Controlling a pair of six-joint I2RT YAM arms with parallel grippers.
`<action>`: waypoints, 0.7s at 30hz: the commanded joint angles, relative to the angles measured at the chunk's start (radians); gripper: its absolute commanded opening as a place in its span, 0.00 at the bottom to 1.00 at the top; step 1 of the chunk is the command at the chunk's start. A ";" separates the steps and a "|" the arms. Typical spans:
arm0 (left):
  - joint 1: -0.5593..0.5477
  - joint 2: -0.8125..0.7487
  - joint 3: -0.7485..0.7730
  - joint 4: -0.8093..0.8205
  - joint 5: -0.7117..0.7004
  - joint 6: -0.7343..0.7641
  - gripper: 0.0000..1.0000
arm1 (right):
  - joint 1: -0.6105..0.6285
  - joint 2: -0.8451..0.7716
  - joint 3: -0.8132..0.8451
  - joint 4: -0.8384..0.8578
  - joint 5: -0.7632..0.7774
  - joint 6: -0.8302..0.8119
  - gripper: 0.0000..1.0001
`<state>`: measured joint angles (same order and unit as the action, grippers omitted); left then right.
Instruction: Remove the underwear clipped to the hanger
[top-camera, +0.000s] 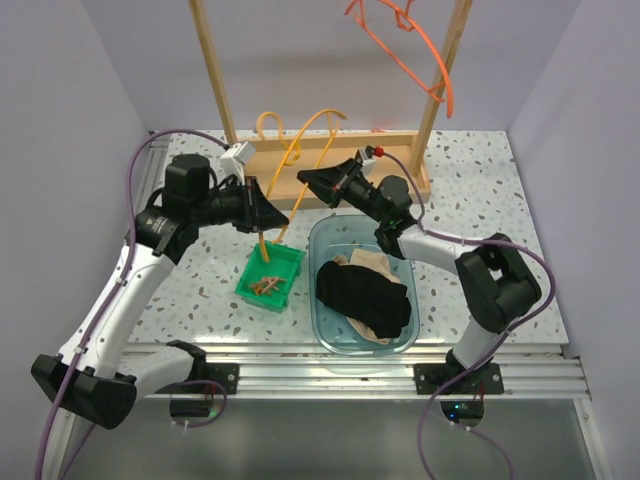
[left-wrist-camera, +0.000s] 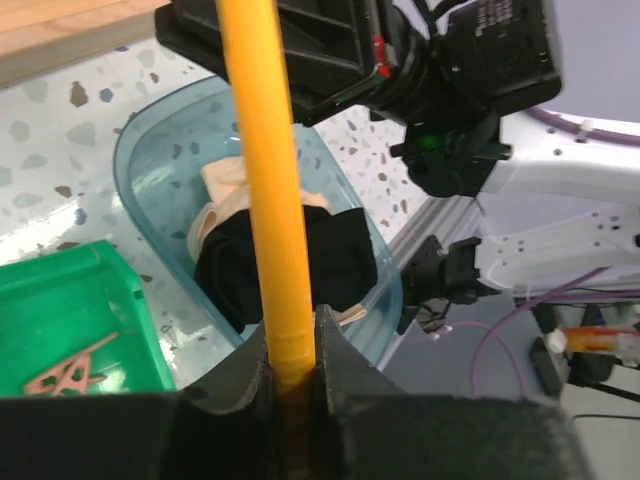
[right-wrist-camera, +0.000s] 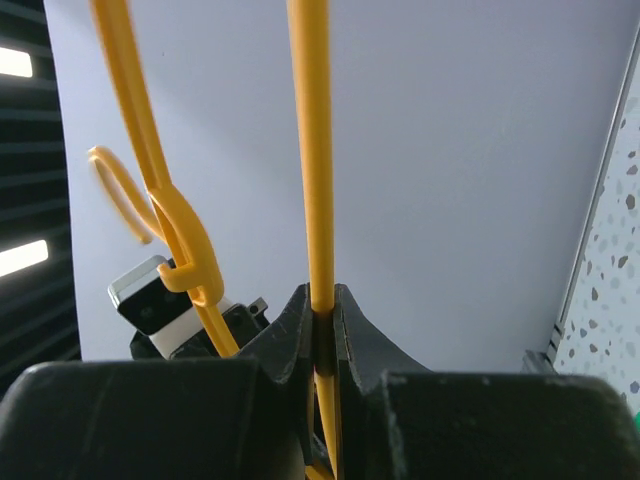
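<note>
The black underwear (top-camera: 364, 295) and the pale beige underwear (top-camera: 366, 262) lie heaped in the clear blue tub (top-camera: 330, 240); both also show in the left wrist view, black (left-wrist-camera: 340, 265) over beige (left-wrist-camera: 228, 182). A yellow hanger (top-camera: 296, 150) is held between both arms above the table, with no cloth on it. My left gripper (top-camera: 277, 222) is shut on the hanger's bar (left-wrist-camera: 270, 200). My right gripper (top-camera: 308, 178) is shut on another thin bar of the hanger (right-wrist-camera: 313, 150); the hanger's hook (right-wrist-camera: 125, 190) shows at left.
A green bin (top-camera: 285, 262) holding small brown clips (top-camera: 267, 285) sits left of the tub. A wooden rack (top-camera: 330, 150) with two uprights stands behind, and an orange hanger (top-camera: 410, 45) hangs from its top.
</note>
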<state>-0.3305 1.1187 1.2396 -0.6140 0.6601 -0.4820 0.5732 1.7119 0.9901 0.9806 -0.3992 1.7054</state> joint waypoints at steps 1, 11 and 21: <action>-0.057 0.007 0.040 0.042 -0.005 0.016 0.02 | 0.001 -0.043 0.007 0.058 0.023 0.010 0.00; -0.065 0.010 0.179 -0.110 -0.209 0.066 0.00 | -0.007 -0.083 -0.001 -0.025 0.023 -0.010 0.98; -0.062 0.246 0.657 -0.404 -0.707 0.123 0.00 | -0.091 -0.336 -0.110 -0.339 -0.010 -0.177 0.98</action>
<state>-0.3946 1.2877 1.7664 -0.9184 0.1226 -0.4137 0.5007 1.4746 0.8864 0.7700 -0.3882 1.6321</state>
